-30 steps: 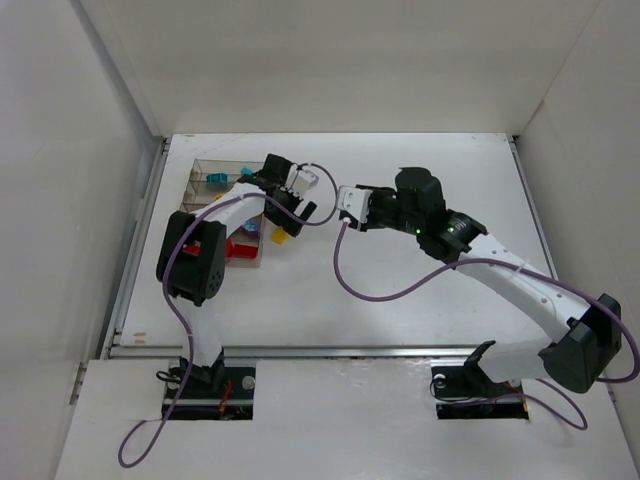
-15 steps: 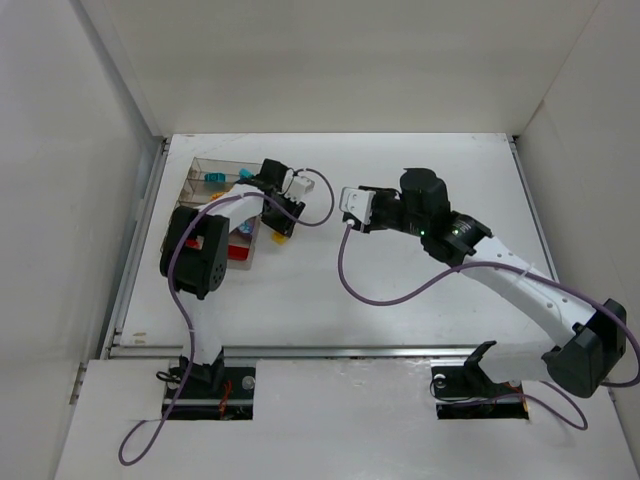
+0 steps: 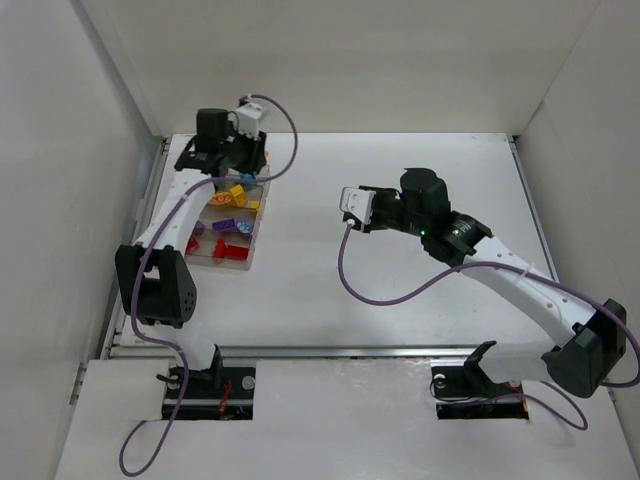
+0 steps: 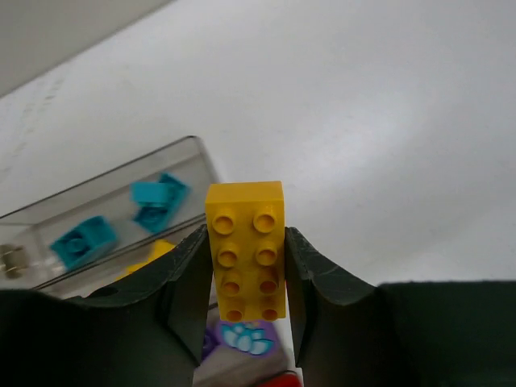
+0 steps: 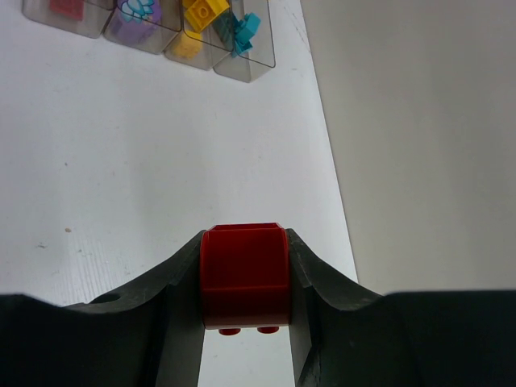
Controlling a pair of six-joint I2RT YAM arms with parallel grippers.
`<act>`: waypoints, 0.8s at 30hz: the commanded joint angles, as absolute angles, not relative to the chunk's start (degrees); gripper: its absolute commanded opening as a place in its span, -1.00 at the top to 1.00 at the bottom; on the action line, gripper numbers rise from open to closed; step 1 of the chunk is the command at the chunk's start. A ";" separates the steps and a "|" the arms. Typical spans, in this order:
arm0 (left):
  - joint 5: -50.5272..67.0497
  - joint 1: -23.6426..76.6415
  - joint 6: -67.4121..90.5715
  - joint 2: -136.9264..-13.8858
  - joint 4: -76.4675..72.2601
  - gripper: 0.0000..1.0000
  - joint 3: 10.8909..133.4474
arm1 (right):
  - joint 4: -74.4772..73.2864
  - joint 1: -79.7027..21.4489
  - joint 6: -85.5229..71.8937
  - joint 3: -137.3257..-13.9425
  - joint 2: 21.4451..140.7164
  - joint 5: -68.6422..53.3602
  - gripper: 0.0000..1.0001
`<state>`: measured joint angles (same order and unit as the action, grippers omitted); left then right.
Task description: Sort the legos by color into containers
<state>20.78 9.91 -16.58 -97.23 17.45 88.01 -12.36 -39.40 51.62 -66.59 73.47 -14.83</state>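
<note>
White desk [image 3: 400, 290], white walls [image 3: 340, 60] around it. Left fingers [image 4: 189, 282] grip a yellow lego [image 4: 245, 250], its long axis along them and its studs facing the wrist camera. Right fingers [image 5: 181, 298] grip a red lego [image 5: 243, 274].

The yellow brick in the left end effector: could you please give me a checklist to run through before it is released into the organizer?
1. Grip: the yellow brick sits squarely clamped in the left end effector: ok.
2. Position: the left end effector is at the far end of the organizer box in the top view: ok.
3. Compartment: the brick is above the yellow compartment, not the one holding the teal bricks: cannot tell.
4. Clearance: the right end effector is well apart from the box: ok.
5. Other load: the red brick is secure in the right end effector: ok.
</note>
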 commanded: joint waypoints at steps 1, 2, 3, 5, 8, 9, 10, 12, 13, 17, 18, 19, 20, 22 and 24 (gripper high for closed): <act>19.07 4.58 -17.39 -99.66 15.48 1.00 88.24 | -9.58 -39.11 50.80 -66.53 72.25 -15.91 1.00; 19.07 3.00 -18.79 -100.80 14.42 1.00 88.24 | -9.58 -39.11 50.80 -66.53 72.77 -15.91 1.00; 18.55 2.21 -19.59 -101.42 14.41 1.00 88.24 | -9.58 -39.11 50.80 -66.53 72.77 -15.91 1.00; 18.54 0.97 -21.00 -102.65 13.89 1.00 88.24 | -9.58 -39.11 50.80 -66.53 72.77 -15.91 1.00; 17.32 -1.13 -22.94 -105.02 12.58 1.00 88.24 | -9.58 -39.11 50.80 -66.53 72.77 -15.91 1.00; 16.62 -1.14 -23.55 -105.64 12.57 1.00 88.24 | -9.58 -39.11 50.80 -66.53 72.77 -15.91 1.00; 16.61 -1.93 -24.51 -106.69 12.05 1.00 88.24 | -9.58 -39.11 50.80 -66.01 72.77 -15.91 1.00; 14.51 -2.55 -25.39 -107.48 11.43 1.00 87.63 | -9.58 -39.11 50.80 -65.48 72.16 -15.91 1.00; 14.50 -2.55 -25.40 -108.10 11.43 1.00 87.63 | -9.58 -39.11 50.80 -65.48 72.16 -15.39 1.00; 12.92 -3.07 -26.89 -108.72 11.43 0.77 87.10 | -9.58 -39.11 50.80 -65.48 72.16 -15.38 1.00; 12.92 -3.08 -26.89 -108.72 12.03 0.66 87.10 | -9.58 -39.11 50.80 -65.48 72.16 -15.38 1.00; 13.62 -3.08 -26.89 -108.72 12.65 0.41 86.49 | -9.58 -39.11 50.80 -65.48 72.16 -15.38 1.00; 13.62 -3.08 -26.89 -108.72 12.66 0.30 86.48 | -9.58 -39.11 51.32 -65.48 72.16 -15.38 1.00; 14.23 -3.08 -26.89 -108.02 13.97 0.02 85.26 | -9.58 -39.11 51.33 -65.48 72.16 -15.38 1.00; 14.24 -3.08 -26.89 -106.71 13.97 -0.22 84.73 | -9.58 -39.11 51.33 -65.48 72.16 -15.38 1.00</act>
